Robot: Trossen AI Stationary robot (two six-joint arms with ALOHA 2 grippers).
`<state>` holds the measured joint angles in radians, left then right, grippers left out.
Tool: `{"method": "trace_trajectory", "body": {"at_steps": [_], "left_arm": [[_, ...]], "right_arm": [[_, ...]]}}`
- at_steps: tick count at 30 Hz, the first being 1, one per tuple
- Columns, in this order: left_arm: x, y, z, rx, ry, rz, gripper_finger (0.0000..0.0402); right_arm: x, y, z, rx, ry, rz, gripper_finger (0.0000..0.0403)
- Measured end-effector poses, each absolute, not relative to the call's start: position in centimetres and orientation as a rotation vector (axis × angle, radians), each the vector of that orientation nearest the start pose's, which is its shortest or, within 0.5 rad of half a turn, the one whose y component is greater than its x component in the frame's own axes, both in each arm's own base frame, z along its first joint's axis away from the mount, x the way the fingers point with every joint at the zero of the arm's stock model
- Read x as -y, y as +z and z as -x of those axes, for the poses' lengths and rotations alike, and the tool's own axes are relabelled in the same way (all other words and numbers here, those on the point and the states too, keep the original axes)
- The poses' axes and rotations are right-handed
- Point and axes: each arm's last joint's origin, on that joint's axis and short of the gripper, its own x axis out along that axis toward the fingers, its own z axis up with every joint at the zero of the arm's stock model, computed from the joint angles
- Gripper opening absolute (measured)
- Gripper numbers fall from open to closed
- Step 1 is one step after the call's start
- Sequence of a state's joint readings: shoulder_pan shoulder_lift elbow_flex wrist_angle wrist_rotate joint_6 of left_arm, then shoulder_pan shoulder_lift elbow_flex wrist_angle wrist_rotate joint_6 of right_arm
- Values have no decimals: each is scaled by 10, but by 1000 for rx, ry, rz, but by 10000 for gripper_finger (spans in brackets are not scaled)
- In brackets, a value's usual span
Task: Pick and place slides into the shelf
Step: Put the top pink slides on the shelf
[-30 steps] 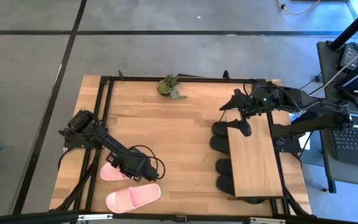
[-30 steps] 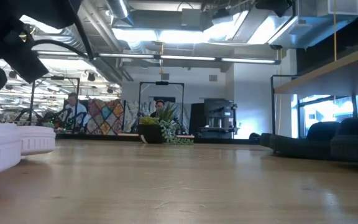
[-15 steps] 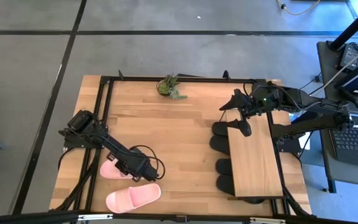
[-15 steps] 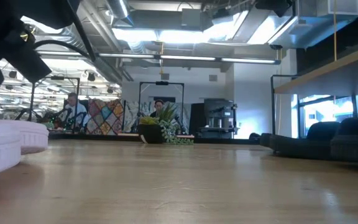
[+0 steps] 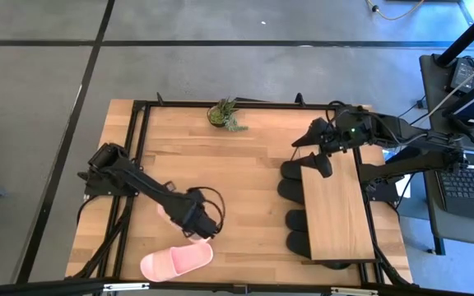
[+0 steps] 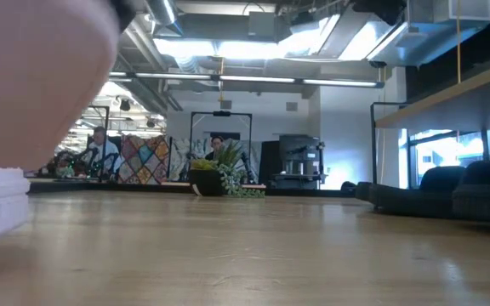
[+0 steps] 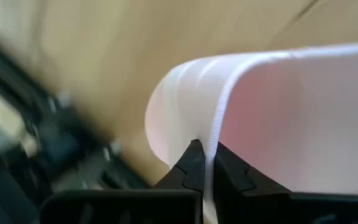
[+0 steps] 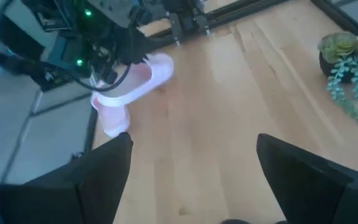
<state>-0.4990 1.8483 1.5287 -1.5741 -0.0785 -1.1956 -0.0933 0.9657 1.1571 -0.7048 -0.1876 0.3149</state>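
My left gripper (image 5: 197, 225) hangs above the table's near left part, shut on a light pink slide (image 5: 164, 212) that it mostly covers from above. The right wrist view shows that slide (image 8: 146, 73) in the air. A second pink slide (image 5: 177, 261) lies sole-down by the near edge. Several black slides (image 5: 293, 189) sit under the shelf (image 5: 336, 215) on the right. My right gripper (image 5: 315, 152) hovers open over the shelf's far end. My left gripper pinches the thin rim of the pink slide's strap (image 7: 212, 134) between its two fingers (image 7: 190, 167), which are closed almost together on it. They come from above, slanting steeply down. The slide hangs tilted below them, clear of the table.
A small potted plant (image 5: 224, 114) stands at the table's far edge. The bare wooden tabletop (image 5: 237, 181) stretches between the pink slides and the shelf. A dark frame rail (image 5: 135, 140) runs along the table's left side. People sit in the room far behind the table.
My left gripper has risen and shifted a little toward the table's right, turning as it went. The pink slide that lay flat beneath it is lifted clear and tipped. The second pink slide has stayed in place.
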Motion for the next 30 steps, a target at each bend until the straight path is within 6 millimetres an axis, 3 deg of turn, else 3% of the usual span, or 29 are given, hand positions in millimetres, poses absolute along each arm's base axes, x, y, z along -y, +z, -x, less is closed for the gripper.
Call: {"method": "trace_trajectory", "body": {"at_steps": [8,14,22,30], "left_arm": [[137,307,-305,-1365,535,29,3],[125,345,-324,-1162,395,-195,4],[113,380,-355,-906,202,-503,4],[113,393,-363,-839,184,-949,7]], "right_arm": [[9,420,-171,-414,102,-509,343],[6,446,-162,-336,205,-503,343],[-4,458,-164,-275,461,-508,343],[-2,454,-172,-328,296,-788,343]]}}
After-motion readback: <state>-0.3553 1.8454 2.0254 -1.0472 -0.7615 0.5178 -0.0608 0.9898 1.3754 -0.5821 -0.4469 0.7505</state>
